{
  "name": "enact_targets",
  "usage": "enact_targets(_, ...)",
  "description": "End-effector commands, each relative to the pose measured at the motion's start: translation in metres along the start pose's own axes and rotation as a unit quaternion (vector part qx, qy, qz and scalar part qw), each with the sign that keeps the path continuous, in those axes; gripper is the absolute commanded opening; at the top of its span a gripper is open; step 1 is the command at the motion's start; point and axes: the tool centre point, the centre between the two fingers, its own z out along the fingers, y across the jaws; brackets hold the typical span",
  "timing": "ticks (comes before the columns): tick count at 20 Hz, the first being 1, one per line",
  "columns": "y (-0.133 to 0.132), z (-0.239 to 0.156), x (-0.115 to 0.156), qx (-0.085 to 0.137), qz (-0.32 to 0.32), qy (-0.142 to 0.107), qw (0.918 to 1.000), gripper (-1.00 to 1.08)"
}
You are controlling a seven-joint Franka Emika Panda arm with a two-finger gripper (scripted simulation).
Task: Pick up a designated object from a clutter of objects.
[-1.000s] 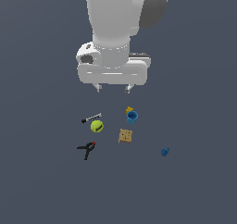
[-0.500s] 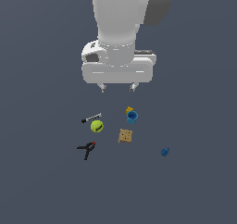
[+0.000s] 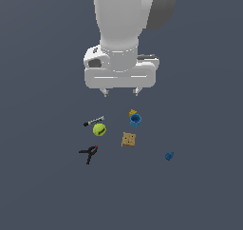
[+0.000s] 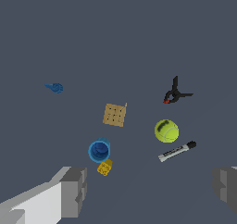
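Since a second ago the whole arm has been shifted toward the exterior view's right and a bit closer to the camera, while none of the small things on the table have been budged. So the tool (image 3: 120, 92) is now parked high above the clutter, fingers spread wide and nothing held between them, which is backed up by the wrist view, where one fingertip (image 4: 74, 190) is seen at one edge and the other at the far edge with a big empty gap in the middle. The yellow-green ball (image 3: 99, 129) is what's wanted, and it's found resting on the table just beside the black marker (image 3: 93, 121), with the black-red clamp (image 3: 88, 153) a little further off on its other side. The key relation is this: the ball is not sat under the tool's midpoint, it's offset toward the exterior view's left and nearer the camera, whereas the blue cup (image 3: 135, 120) and the yellow bit (image 3: 133, 112) are closer to being under it. The tan square block (image 3: 128, 139) and the small blue piece (image 3: 169, 156) are well apart from the ball, so they probably won't be an issue. A sideways correction toward the ball looks needed before any descent, and since the marker's long axis runs right past the ball, the fingers would likely be better closed across the marker-free sides.
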Motion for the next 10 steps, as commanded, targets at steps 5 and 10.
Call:
enact_targets(5, 0.018, 0.034, 0.004, 0.0, -0.01, -0.002, 0.9999, 1.0)
enact_targets(10, 0.04, 0.076, 0.006, -0.001, -0.023, -0.004, 0.9997, 1.0)
